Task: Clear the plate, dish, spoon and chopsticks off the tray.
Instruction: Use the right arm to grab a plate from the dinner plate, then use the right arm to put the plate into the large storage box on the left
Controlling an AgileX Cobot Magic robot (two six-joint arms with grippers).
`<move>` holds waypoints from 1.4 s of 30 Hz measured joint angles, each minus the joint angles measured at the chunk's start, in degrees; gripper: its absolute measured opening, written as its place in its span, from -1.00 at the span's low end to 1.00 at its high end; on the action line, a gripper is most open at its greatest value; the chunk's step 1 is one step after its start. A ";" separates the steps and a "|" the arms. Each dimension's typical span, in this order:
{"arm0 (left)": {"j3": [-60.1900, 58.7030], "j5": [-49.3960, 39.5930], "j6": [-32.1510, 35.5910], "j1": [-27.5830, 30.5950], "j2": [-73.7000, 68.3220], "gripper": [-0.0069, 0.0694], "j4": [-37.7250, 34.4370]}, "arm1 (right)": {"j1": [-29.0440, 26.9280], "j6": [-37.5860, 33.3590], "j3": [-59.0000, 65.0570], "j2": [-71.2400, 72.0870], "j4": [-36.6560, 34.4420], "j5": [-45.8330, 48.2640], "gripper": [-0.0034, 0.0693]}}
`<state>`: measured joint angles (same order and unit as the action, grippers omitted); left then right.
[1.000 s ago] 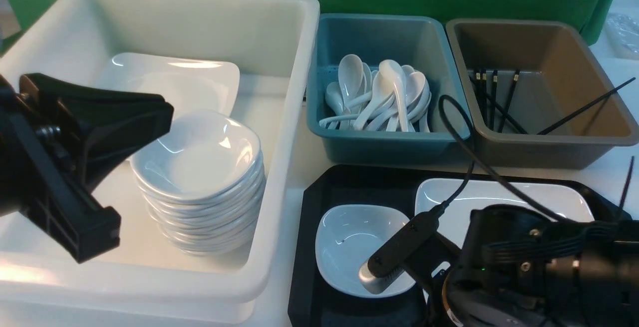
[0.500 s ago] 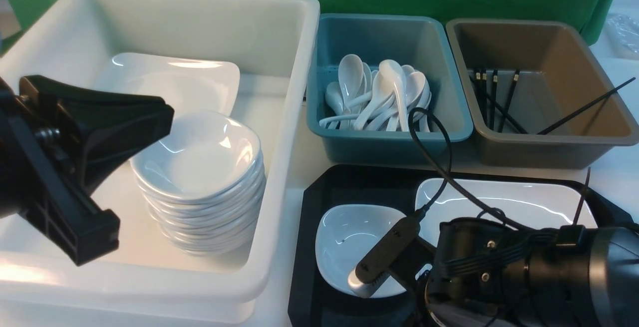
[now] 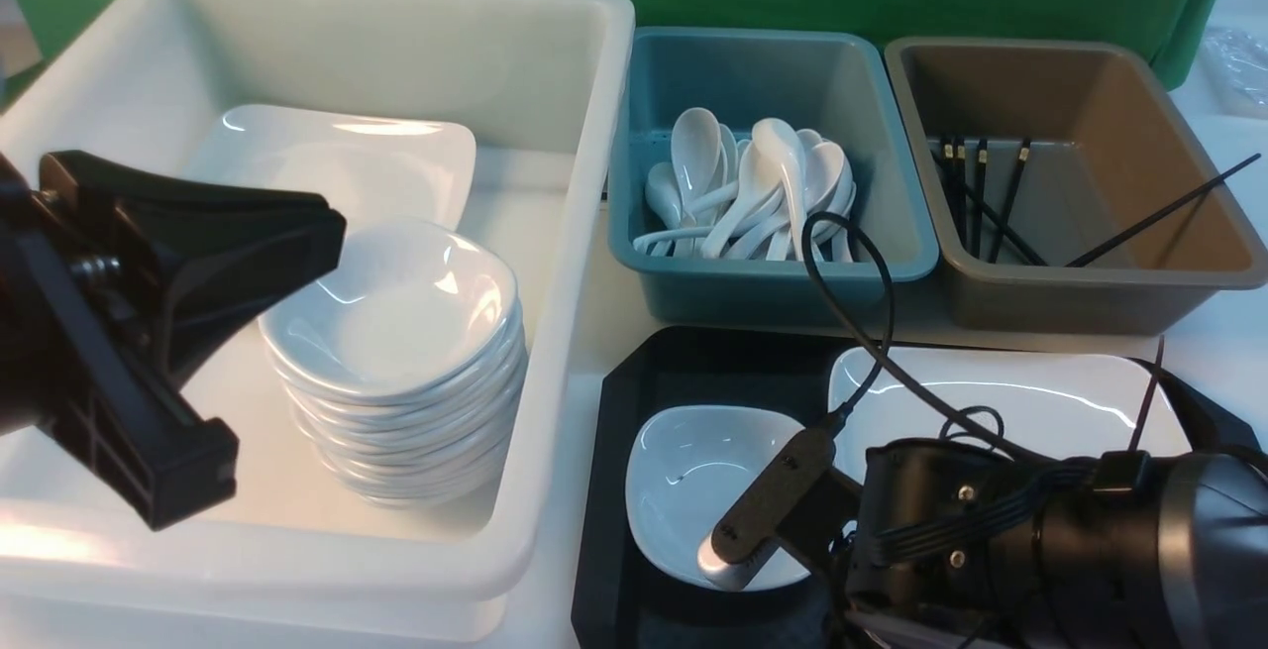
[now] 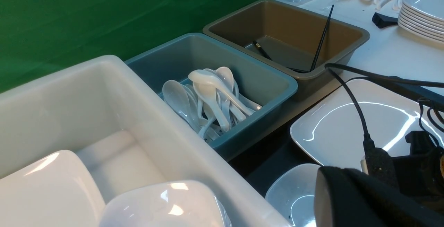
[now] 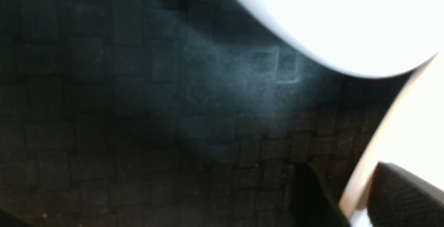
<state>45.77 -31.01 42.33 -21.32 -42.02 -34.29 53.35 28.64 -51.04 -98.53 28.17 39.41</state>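
The large white plate [image 3: 1040, 396] lies on the right of the black tray [image 3: 693, 362]. The small white dish [image 3: 693, 481] with a dark speck sits on the tray's left. My right arm [image 3: 1040, 540] is low over the tray's near side and hides its own gripper there. In the right wrist view my right gripper [image 5: 357, 199] has one finger on each side of the plate's [image 5: 409, 133] rim, beside the dish [image 5: 329, 19]. My left gripper [image 3: 198, 243] hangs over the white tub; its jaws are unclear. No spoon or chopsticks show on the tray.
The deep white tub [image 3: 584, 233] holds a stack of like dishes [image 3: 396, 372] and a plate. A teal bin [image 3: 773, 282] holds several spoons. A brown bin [image 3: 1090, 292] holds several chopsticks. A black cable [image 3: 872, 332] loops over the tray.
My right arm has moved left and lower over the tray's near side. The plate's far edge now sits slightly higher in the front view. The left arm has not moved.
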 joint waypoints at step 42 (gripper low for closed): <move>5.43 -15.18 -29.27 0.00 19.08 -0.80 33.24 | 10.06 -46.95 -56.41 6.59 -5.69 14.44 -0.74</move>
<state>51.21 -46.19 13.06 -21.32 -22.93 -1.06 63.40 -18.31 -107.45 -91.95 22.48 53.85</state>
